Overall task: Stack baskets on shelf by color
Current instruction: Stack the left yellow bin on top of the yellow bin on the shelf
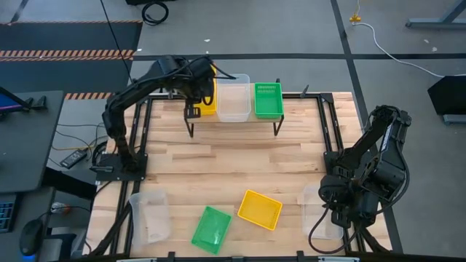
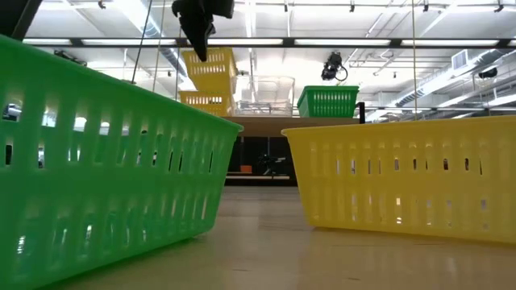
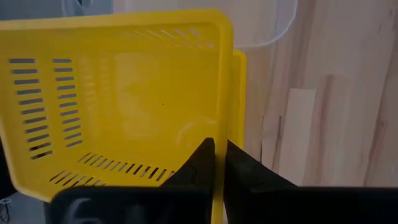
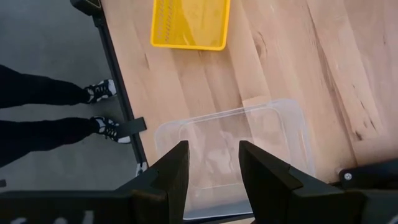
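Left wrist view: slotted yellow basket (image 3: 118, 99), rim between pincer fingers (image 3: 199, 163)

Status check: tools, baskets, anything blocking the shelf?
Left tool shut on yellow basket rim, over shelf. Right tool open above clear basket, not holding. Nothing seen in the way.

The light wooden tabletop (image 1: 233, 164) carries a low shelf (image 1: 234, 121) at its far edge, on which stand a yellow basket (image 1: 208, 98), a clear basket (image 1: 234, 98) and a green basket (image 1: 267, 100) side by side. Lying on the tabletop near its front edge are a clear bin (image 1: 149, 215), a green bin (image 1: 211, 229), a yellow bin (image 1: 260, 209) and another clear bin (image 1: 318, 211).
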Action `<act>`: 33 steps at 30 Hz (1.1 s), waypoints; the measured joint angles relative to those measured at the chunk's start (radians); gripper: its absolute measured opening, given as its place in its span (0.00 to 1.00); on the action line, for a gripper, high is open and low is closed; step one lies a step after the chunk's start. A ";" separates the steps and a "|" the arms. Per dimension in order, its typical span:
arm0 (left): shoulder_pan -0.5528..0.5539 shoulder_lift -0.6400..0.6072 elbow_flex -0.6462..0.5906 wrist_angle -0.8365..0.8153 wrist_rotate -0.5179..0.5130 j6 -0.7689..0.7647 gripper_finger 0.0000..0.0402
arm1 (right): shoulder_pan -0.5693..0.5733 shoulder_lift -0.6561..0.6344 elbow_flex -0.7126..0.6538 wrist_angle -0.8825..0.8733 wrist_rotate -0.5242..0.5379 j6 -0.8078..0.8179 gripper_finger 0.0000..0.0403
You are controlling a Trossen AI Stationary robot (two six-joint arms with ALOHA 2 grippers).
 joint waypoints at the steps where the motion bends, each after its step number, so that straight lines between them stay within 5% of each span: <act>1: 0.000 0.003 0.000 -0.003 0.000 -0.002 0.05 | 0.000 0.000 0.000 0.000 -0.001 -0.001 0.36; 33: -0.011 0.010 -0.001 -0.004 0.064 -0.078 0.03 | 0.000 0.000 0.000 -0.090 -0.022 -0.001 0.36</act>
